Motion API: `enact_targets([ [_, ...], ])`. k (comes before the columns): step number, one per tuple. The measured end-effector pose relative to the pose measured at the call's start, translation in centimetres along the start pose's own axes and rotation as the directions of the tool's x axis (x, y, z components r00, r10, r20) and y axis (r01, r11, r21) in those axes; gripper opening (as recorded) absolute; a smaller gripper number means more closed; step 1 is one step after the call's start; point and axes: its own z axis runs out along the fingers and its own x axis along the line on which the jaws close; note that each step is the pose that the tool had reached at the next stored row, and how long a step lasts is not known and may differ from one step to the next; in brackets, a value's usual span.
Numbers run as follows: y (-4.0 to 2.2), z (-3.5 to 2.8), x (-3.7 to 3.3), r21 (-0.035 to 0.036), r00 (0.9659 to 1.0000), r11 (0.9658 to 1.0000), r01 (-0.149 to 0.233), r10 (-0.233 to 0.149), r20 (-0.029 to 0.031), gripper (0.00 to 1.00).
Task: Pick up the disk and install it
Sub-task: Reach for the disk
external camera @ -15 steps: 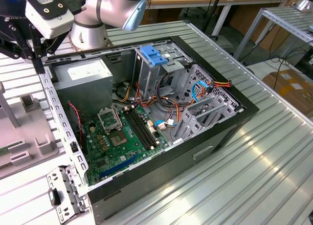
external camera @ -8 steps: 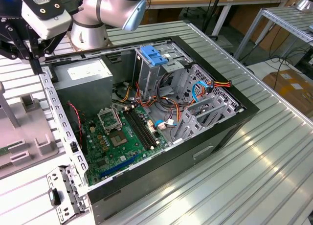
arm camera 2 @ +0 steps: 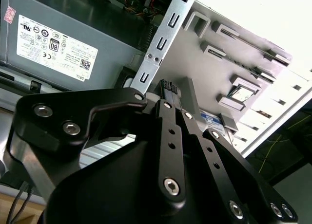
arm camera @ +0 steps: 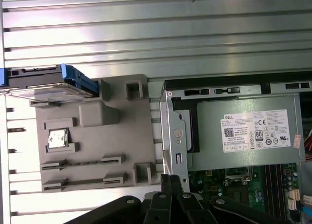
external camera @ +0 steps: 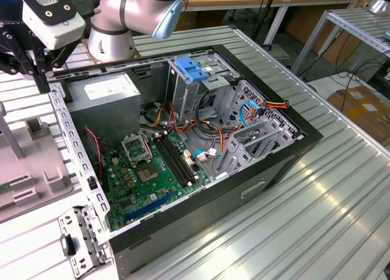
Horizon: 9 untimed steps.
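The disk (arm camera: 44, 84), silver with blue side rails, stands on edge at the far corner of a grey fixture tray (arm camera: 141, 131) beside the open computer case. My gripper (arm camera: 171, 178) hangs above the case's metal edge strip, between the tray and the power supply, well apart from the disk. In the second wrist view the gripper (arm camera 2: 169, 88) has its two black fingers pressed together with nothing between them. In the exterior view the gripper (external camera: 41, 79) sits at the upper left, over the case's back corner.
The open case (external camera: 262, 170) holds a grey power supply (external camera: 109, 92), a green motherboard (external camera: 146, 173), a metal cage with a blue cap (external camera: 192, 70) and loose cables. The tray also carries a small square chip (arm camera: 57, 138). Ribbed metal table (external camera: 317, 219) surrounds everything.
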Motion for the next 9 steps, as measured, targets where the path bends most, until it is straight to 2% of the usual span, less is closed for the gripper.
enact_targets([
  [9,-0.04,-0.01,0.57,0.0001,1.0,1.0,0.0,0.0,0.0,0.11],
])
